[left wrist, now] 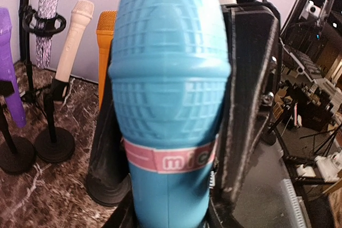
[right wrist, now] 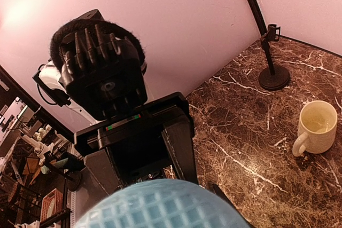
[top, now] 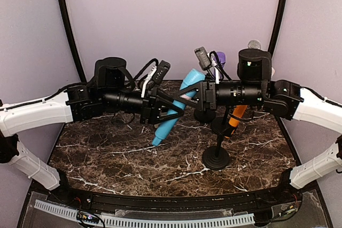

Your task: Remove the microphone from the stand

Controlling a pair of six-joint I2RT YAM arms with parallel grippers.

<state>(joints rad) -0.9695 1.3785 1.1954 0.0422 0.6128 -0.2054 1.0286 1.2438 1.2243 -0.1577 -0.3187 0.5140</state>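
My left gripper (top: 172, 108) is clamped on the sky-blue plastic toy microphone (left wrist: 168, 78), a finger (left wrist: 248, 105) pressed against each side of its body. In the overhead view the microphone hangs tilted at mid-frame above the dark marble table (top: 133, 158). I can see no holder around its lower end, so I judge the lift-out done. My right gripper (top: 202, 93) sits by its head; I cannot tell whether it grips. What's left is carrying it clear and setting it down.

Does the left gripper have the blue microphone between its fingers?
Yes, dark fingers of the left gripper flank the blue microphone on both sides.
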